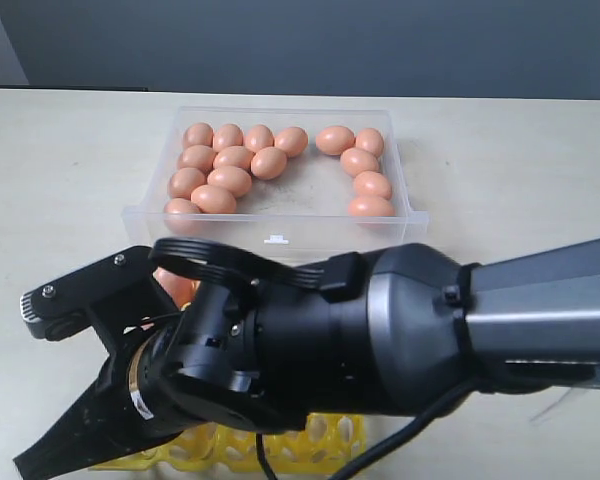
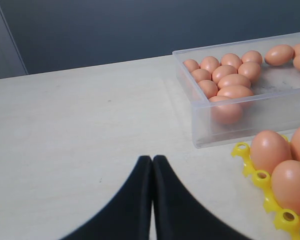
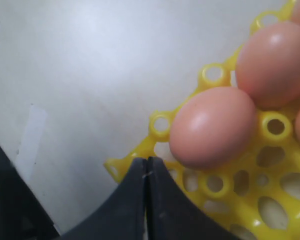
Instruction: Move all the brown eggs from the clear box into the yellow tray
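Clear box (image 1: pixel 300 190): is sitting on the table (image 2: pixel 65 140), well beyond the tips of both grippers and on the far side of the tray from the right one.
Yellow tray (image 1: pixel 320 440): is lying directly under the right arm, which is hiding most of it in the exterior view; one corner is showing right at the right gripper's tips.
Right gripper (image 3: pixel 146 165): is hanging over that tray corner with its jaws pressed together and nothing between them. A seated egg is just beside the tips.
Left gripper (image 2: pixel 152 162): is hovering over bare table, jaws closed and empty. The box is ahead of it and the tray is off to one side.
Brown eggs (image 1: pixel 230 180): sixteen are lying loose in the box, eleven in one cluster and five in a curved line.
Progress: at least four eggs are sitting in tray cups, possibly more under the arm, so most of the transfer is waiting to be done.
White tab (image 1: pixel 275 239): is showing no print.
Writing: no brand or label is readable anywhere.
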`<action>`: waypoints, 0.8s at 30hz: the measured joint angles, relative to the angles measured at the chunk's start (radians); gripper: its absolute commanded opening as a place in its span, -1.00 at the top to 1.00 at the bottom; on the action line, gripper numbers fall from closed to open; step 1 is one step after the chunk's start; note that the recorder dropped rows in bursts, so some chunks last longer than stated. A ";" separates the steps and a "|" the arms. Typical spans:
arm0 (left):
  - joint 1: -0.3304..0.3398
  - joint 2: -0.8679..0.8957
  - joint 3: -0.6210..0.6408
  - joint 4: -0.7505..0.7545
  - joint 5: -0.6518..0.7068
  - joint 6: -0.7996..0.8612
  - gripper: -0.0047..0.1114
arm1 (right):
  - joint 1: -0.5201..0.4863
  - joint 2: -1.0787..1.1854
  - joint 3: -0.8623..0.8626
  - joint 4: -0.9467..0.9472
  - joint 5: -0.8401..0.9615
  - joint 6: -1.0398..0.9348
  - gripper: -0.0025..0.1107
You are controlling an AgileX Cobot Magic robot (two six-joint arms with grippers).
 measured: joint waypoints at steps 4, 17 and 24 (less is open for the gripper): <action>0.000 0.000 0.000 0.000 0.000 0.000 0.91 | 0.000 0.025 0.000 0.000 0.000 0.000 0.96; 0.000 0.000 0.000 0.000 0.000 0.000 0.91 | 0.000 0.071 0.000 -0.002 -0.041 0.000 0.96; 0.000 0.000 0.000 0.000 0.000 0.000 0.91 | -0.016 0.075 0.000 -0.014 -0.051 -0.002 0.96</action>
